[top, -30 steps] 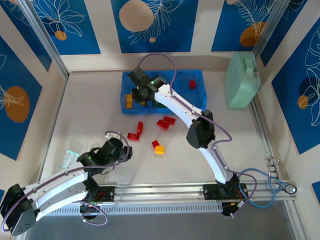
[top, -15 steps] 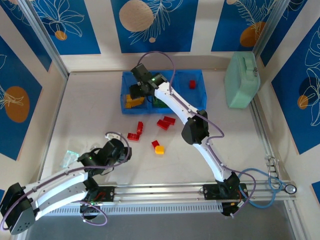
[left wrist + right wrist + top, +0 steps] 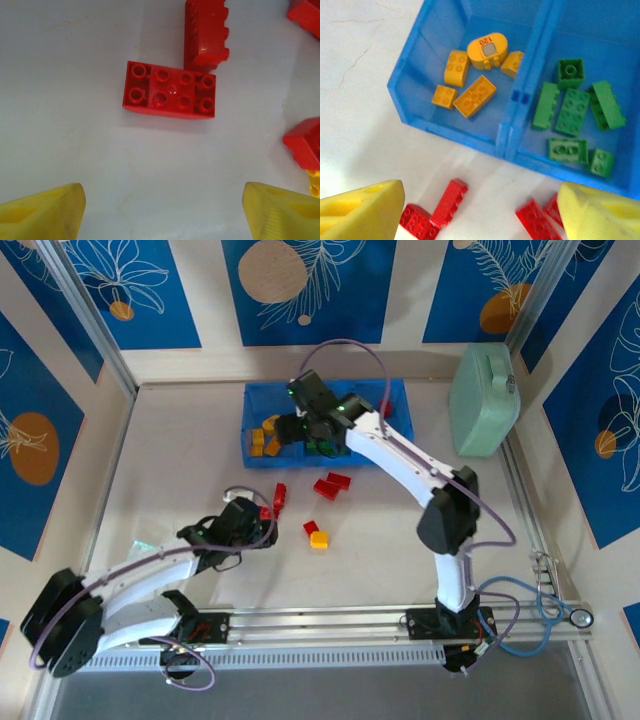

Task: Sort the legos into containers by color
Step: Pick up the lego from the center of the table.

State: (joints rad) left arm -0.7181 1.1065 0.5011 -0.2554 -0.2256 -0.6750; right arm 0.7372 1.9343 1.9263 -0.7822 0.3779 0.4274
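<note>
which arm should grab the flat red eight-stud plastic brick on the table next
Left: the left gripper hangs open right above that red eight-stud brick, while the right gripper is open farther off at the translucent blue plastic tray.

Light: bright, even, from overhead.
Shadows: soft, short, beside the red brick [image 3: 170, 90] on the table [image 3: 75, 75].
Focus: yellow fingertips [image 3: 40, 212] blurred at lower corners.

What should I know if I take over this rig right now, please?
Left gripper: open, empty, above a red brick on the table.
Right gripper: open, empty, over the tray's near wall.
Done: yellow bricks in the left compartment, green bricks in the middle, one red lego in the right.
Left to do: several red bricks and one yellow brick on the table.
</note>
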